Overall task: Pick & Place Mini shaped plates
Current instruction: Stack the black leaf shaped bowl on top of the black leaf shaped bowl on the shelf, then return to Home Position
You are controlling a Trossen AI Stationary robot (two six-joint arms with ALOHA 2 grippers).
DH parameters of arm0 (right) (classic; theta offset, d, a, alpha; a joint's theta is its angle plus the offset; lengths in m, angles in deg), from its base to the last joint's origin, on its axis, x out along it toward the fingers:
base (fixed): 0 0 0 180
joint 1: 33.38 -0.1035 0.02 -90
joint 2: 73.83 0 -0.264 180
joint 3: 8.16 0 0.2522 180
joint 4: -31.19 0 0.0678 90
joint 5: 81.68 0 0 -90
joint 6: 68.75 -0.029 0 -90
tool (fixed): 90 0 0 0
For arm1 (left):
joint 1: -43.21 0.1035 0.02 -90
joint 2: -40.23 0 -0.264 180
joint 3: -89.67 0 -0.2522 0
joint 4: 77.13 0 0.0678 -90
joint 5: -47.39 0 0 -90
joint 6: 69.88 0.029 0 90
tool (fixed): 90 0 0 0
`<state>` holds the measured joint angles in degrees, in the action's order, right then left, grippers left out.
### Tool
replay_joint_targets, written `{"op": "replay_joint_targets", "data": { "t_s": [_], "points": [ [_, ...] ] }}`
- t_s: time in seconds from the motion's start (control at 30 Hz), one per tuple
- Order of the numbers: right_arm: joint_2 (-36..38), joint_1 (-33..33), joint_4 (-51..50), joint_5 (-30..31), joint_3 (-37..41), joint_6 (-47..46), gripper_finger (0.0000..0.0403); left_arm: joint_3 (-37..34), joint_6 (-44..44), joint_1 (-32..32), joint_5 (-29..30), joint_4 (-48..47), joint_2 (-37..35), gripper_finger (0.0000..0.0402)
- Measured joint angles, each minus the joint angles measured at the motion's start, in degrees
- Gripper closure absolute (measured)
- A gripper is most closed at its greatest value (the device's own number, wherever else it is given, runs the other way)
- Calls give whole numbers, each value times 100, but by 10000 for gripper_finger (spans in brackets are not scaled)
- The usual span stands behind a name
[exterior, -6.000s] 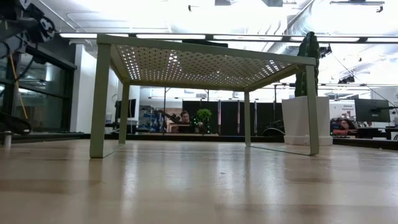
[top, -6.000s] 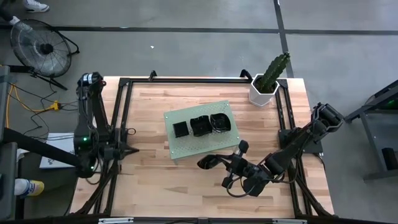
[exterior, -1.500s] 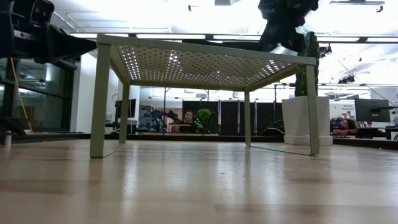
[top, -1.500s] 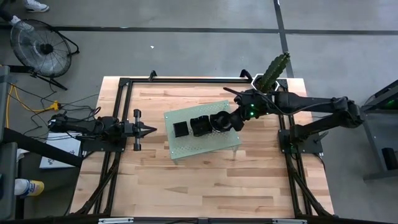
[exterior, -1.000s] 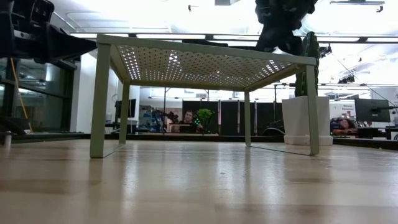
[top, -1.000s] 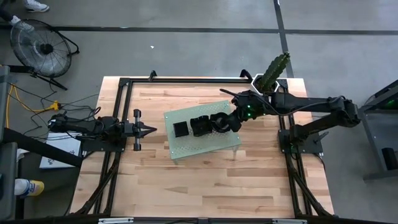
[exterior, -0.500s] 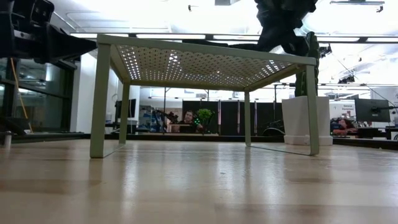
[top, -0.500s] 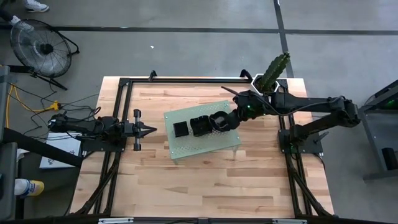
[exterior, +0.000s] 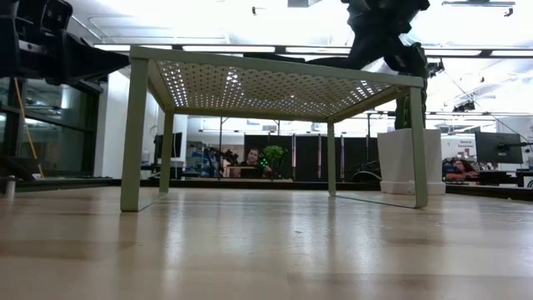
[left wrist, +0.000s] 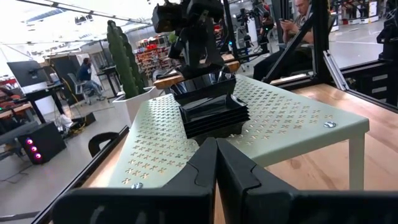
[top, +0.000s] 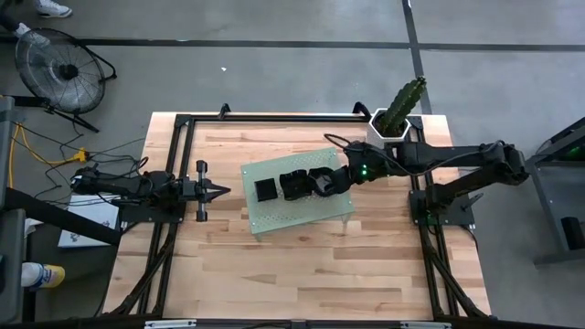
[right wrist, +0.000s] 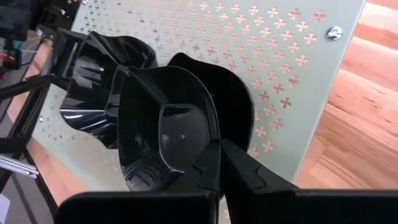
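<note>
sitting atop the pale green perforated metal board (top: 297, 194) in the high view are three stacks of glossy black mini shaped plates (top: 294, 184); the right gripper (top: 322, 182) reaches over the rightmost stack, the left gripper (top: 222, 191) waits beside the board, fingers clenched. in the right wrist view its fingers (right wrist: 208, 169) pinch the top round plate's (right wrist: 168, 134) rim.

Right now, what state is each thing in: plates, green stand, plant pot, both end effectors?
Plate stacks: three, resting on the stand.
Top plate: tilted, pinched at its rim.
Green stand: upright on the table.
Plant pot: upright, untouched.
Right end effector: shut on the top plate.
Left end effector: shut, empty, beside the stand.
</note>
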<state>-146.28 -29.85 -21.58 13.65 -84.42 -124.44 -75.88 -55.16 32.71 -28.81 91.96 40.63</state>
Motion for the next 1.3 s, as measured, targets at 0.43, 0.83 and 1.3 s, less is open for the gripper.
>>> {"op": "replay_joint_targets", "data": {
  "t_s": [0.43,0.83,1.3],
  "points": [
    [2,-108,23,329,0,-104,370,0,0,0,0,-1,-1,401],
    [82,-92,23,246,0,272,319,0,0,0,0,0,-1,401],
    [1694,-425,-38,496,0,1323,320,0,0,0,-1,-1,0,401]
  ]
}}
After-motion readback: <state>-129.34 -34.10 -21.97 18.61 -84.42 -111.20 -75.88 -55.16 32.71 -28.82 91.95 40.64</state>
